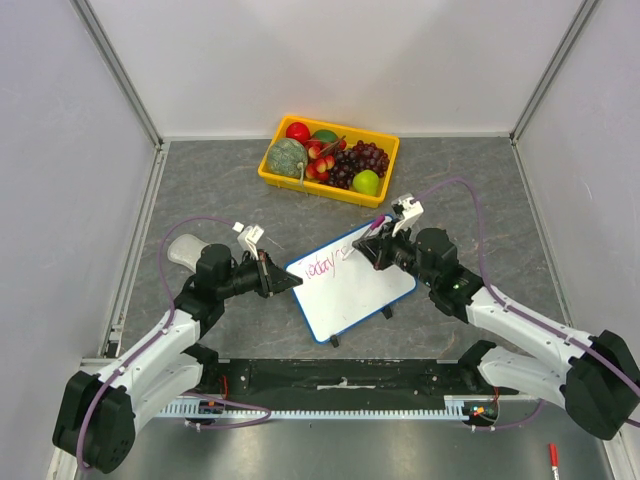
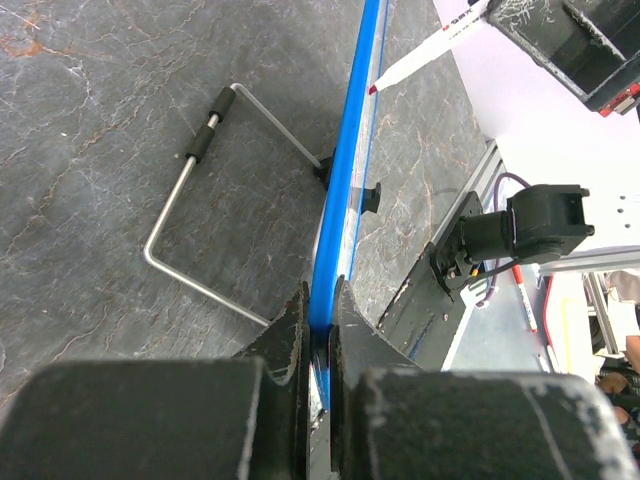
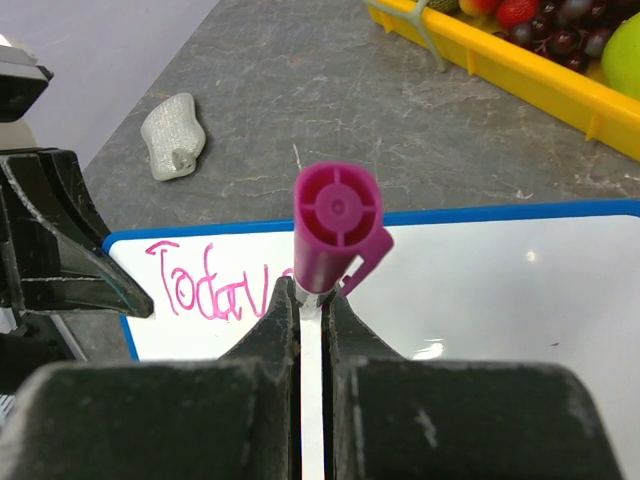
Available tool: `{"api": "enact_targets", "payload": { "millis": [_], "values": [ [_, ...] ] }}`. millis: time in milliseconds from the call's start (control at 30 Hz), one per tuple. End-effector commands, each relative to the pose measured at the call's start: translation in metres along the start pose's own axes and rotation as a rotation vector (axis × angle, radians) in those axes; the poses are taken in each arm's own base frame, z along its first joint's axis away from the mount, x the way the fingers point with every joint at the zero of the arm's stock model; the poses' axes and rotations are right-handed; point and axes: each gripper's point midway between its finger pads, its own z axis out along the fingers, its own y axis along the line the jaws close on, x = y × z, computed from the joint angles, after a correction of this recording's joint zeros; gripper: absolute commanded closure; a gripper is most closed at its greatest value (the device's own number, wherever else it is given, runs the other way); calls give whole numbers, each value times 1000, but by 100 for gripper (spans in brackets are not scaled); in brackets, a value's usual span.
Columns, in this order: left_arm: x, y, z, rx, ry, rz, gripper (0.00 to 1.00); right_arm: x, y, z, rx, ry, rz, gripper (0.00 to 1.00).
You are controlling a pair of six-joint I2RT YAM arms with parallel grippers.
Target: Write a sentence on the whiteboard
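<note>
While top view blurs sentence (image 1: 322, 266), right wrist reads "Toda".

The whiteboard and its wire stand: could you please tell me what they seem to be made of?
The whiteboard has a glossy white face, probably coated sheet, since it shows glare; its blue rim looks like smooth plastic. The wire stand is bare silvery rod, likely steel, with a black sleeve, perhaps rubber.

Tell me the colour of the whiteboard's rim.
Bright blue. The whiteboard rim shows best in the left wrist view, edge-on, pinched by the left gripper.
</note>
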Motion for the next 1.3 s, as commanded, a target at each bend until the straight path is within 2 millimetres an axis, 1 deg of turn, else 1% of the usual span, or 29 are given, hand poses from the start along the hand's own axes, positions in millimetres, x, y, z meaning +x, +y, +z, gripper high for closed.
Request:
{"api": "enact_targets", "payload": {
  "millis": [0, 100, 167, 333, 433, 533, 700, 767, 900, 1100, 1267],
  "values": [
    [28, 34, -3, -133, 91, 47, 98, 2, 9, 4, -49, -2, 42, 100],
    [28, 34, -3, -134, 92, 47, 98, -7, 16, 5, -73, -29, 79, 100],
    [29, 34, -3, -136, 93, 47, 98, -14, 16, 2, -67, -55, 96, 100],
    [29, 34, -2, -136, 95, 48, 98, -43, 18, -12, -64, -147, 114, 100],
    [29, 35, -2, -138, 96, 48, 98, -55, 13, -17, -27, -173, 91, 100],
    [29, 34, -2, -137, 96, 50, 98, -61, 3, -19, 23, -184, 61, 100],
    [30, 34, -2, -139, 96, 51, 98, -64, -21, -18, 120, -182, 14, 100],
    [28, 36, -2, -147, 90, 55, 98, -63, -26, -16, 140, -180, 8, 100],
    [27, 35, -2, -147, 89, 58, 98, -60, -27, -12, 139, -174, 10, 100],
    [28, 35, -3, -146, 88, 56, 98, -62, -24, -8, 119, -177, 16, 100],
    [27, 34, -3, -143, 85, 59, 98, -59, -27, -4, 130, -170, 15, 100]
  ]
}}
